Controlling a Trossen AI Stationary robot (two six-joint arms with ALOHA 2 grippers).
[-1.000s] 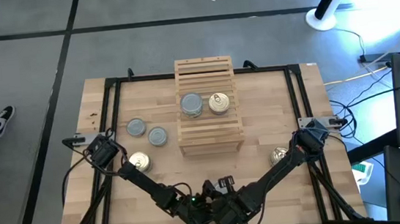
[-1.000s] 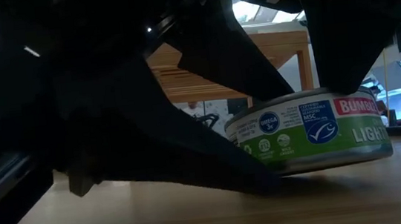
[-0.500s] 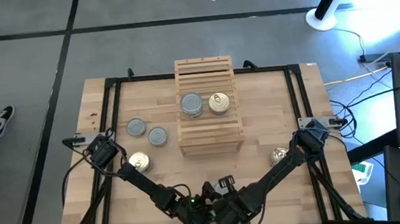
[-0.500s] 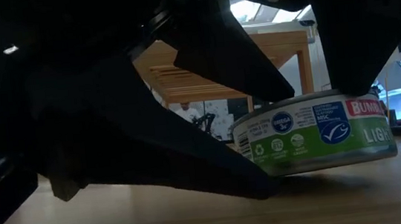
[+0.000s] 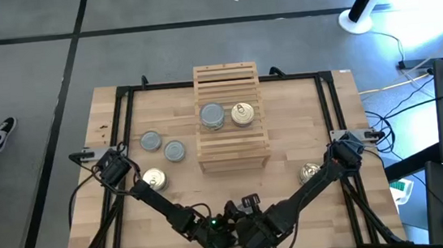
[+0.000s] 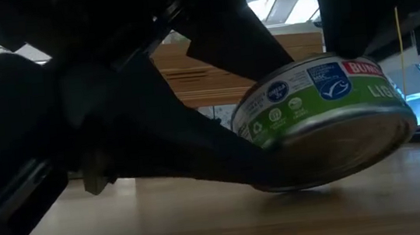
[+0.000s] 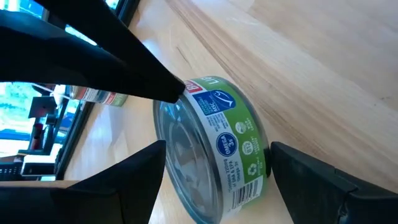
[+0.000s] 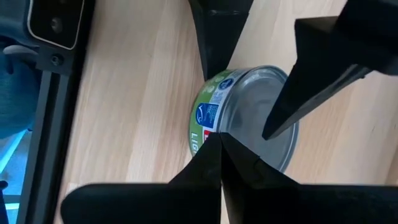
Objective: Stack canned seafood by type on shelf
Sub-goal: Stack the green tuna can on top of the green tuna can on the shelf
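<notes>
Wooden surface (image 6: pixel 206 227) bears our green-labelled round tin (image 6: pixel 328 121) at its near edge, now tilted, one rim lifted; before it sat flat. Left jaws straddle it wide; right jaws are closed.

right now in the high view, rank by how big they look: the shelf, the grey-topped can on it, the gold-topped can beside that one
1. shelf, clearly largest.
2. grey-topped can, slightly larger looking.
3. gold-topped can. The two cans look nearly alike; stack height may skew this, so that ranking is unsure.
</notes>
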